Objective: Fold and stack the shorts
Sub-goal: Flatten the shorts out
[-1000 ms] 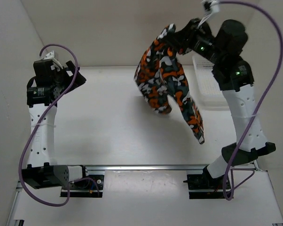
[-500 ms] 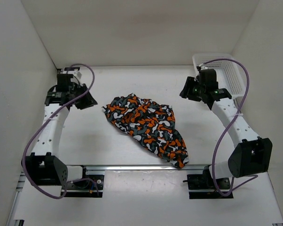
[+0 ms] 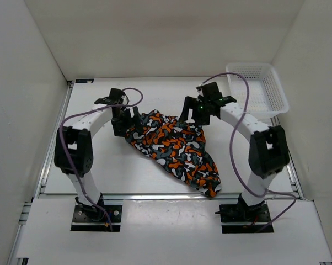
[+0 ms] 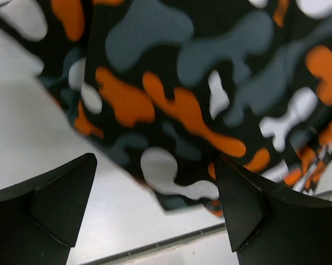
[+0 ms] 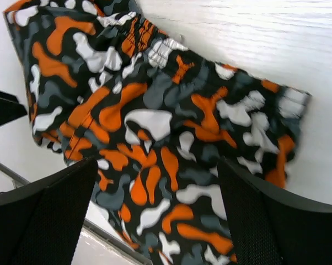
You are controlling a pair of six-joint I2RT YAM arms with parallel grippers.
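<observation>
The shorts point(image 3: 174, 149), in orange, white, grey and black camouflage, lie crumpled on the white table, running from the centre toward the near right. My left gripper point(image 3: 128, 122) hovers at their far left corner, jaws wide apart; its wrist view shows the shorts point(image 4: 199, 94) filling the upper frame and a corner of cloth between the open fingers point(image 4: 61, 199). My right gripper point(image 3: 194, 112) is over the far right edge, open too, with the shorts point(image 5: 155, 143) spread below its fingers point(image 5: 260, 221). Nothing is gripped.
A white mesh basket point(image 3: 263, 83) stands at the far right corner of the table. The enclosure's white walls rise on the left, right and far sides. A metal rail point(image 3: 155, 196) runs along the near edge, by the shorts' lowest corner.
The right gripper held the shorts up in the air a second ago; they now lie on the table, released. Both arms have swung inward to the shorts' far edge, jaws open.
</observation>
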